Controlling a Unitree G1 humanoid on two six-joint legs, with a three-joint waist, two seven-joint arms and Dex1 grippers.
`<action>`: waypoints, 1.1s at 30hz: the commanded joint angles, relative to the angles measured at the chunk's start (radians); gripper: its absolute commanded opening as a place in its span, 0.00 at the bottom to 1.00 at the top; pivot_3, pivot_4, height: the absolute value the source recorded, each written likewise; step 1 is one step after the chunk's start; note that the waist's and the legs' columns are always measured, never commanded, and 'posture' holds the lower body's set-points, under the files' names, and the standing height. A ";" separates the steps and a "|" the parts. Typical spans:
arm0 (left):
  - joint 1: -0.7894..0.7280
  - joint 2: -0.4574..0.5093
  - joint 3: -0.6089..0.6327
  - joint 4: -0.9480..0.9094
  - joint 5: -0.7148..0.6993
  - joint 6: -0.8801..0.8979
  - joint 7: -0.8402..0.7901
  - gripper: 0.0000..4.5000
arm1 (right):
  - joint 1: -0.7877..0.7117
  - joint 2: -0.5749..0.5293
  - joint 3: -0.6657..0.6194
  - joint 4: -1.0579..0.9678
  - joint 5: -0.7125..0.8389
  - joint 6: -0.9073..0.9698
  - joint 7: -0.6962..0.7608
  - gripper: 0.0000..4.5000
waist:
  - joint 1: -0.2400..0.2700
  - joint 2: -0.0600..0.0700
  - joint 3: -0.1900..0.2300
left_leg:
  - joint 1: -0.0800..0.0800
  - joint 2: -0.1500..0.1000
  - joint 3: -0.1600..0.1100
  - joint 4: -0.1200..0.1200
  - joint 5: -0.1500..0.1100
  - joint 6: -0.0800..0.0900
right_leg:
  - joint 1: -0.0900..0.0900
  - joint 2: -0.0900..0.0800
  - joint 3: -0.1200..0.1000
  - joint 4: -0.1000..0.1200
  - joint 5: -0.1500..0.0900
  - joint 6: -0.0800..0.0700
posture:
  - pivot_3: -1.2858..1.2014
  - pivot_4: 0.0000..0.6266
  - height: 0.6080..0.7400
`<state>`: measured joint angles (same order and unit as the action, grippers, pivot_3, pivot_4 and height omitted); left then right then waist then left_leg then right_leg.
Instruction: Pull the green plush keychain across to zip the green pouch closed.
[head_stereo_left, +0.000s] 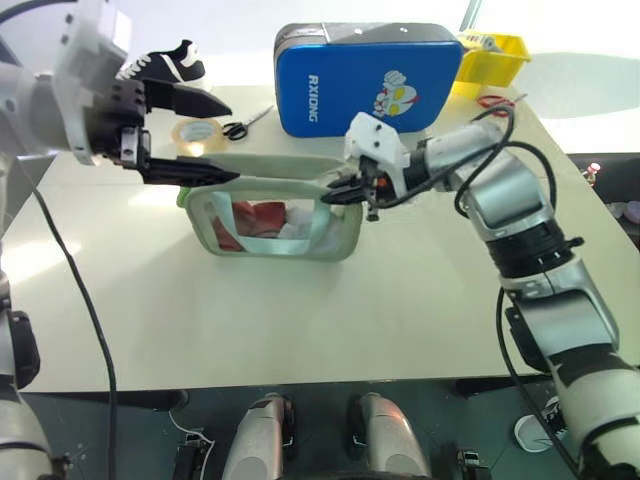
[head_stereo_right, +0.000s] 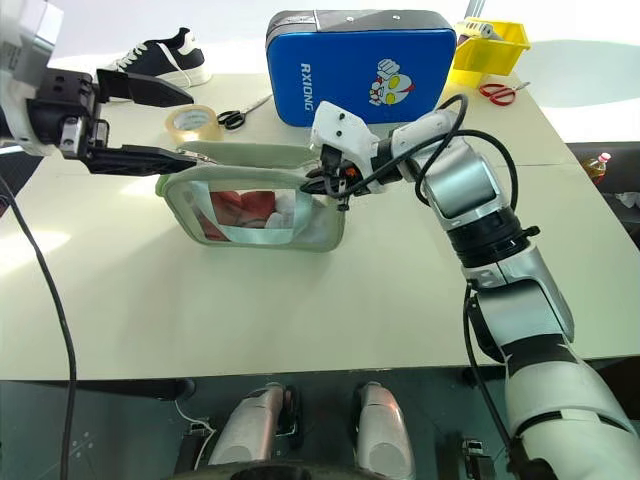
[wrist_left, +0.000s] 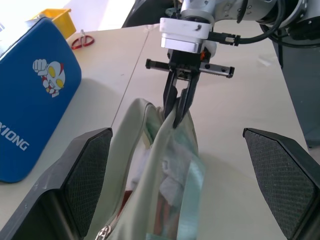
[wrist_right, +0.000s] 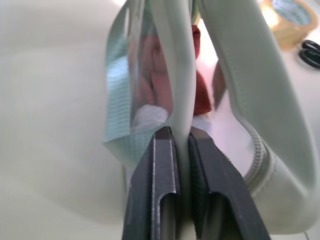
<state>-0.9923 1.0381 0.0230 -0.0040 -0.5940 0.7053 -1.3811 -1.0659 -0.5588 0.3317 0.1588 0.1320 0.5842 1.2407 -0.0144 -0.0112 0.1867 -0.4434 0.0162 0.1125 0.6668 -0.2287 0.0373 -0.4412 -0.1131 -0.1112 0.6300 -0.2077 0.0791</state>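
Sage-green fabric with clear plastic windows makes up the green pouch (head_stereo_left: 275, 222), which sits at the centre of the frame on the pale surface (head_stereo_left: 300, 320); red and white contents show through its side. Its top lies open, the two zipper edges apart along most of the length. The right tool (head_stereo_left: 338, 192) comes in from the right of the frame and its two black fingers are pressed on the pouch's top edge at the right-hand end; the right wrist view shows a strip of the pale green fabric pinched between them. The left tool (head_stereo_left: 215, 140) is at the upper left of the frame, its fingers spread wide, one above the other, with the lower finger reaching over the pouch's left end. I cannot make out the plush keychain in any view. Behind the pouch, toward the top of the frame, stands a blue hard case (head_stereo_left: 365, 80), with a roll of tape (head_stereo_left: 196, 133) and black-handled scissors (head_stereo_left: 245, 124) to its left.
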 joint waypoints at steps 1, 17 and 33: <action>-0.011 0.017 0.027 -0.001 0.019 -0.013 0.015 1.00 | -0.007 -0.013 -0.033 -0.034 0.009 -0.006 -0.007 0.47 | 0.001 0.000 0.000 | 0.000 0.000 0.000 0.000 0.000 0.000 | 0.000 0.000 0.000 0.000 0.000 0.000 | 0.52 0.24 1.00; 0.266 0.121 0.228 0.159 0.112 -0.076 0.174 1.00 | -0.056 0.082 -0.058 -0.046 0.071 0.016 -0.042 0.70 | -0.001 0.000 0.000 | -0.001 0.001 0.000 -0.002 -0.001 0.001 | -0.002 0.000 0.000 0.000 0.000 -0.001 | 0.52 0.24 1.00; 0.404 -0.070 0.328 0.268 0.118 -0.061 0.437 1.00 | -0.021 0.109 -0.003 0.017 0.006 -0.103 -0.050 0.01 | 0.001 -0.001 0.000 | 0.000 0.000 -0.001 -0.001 0.000 -0.001 | -0.001 -0.001 -0.001 -0.001 0.000 -0.001 | 0.52 0.24 1.00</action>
<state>-0.5568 0.9672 0.3285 0.2596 -0.4793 0.6511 -0.9861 -1.0787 -0.4514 0.3410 0.2004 0.1364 0.4862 1.1911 -0.0136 -0.0125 0.1863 -0.4439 0.0163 0.1119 0.6653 -0.2285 0.0362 -0.4420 -0.1139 -0.1119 0.6296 -0.2078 0.0784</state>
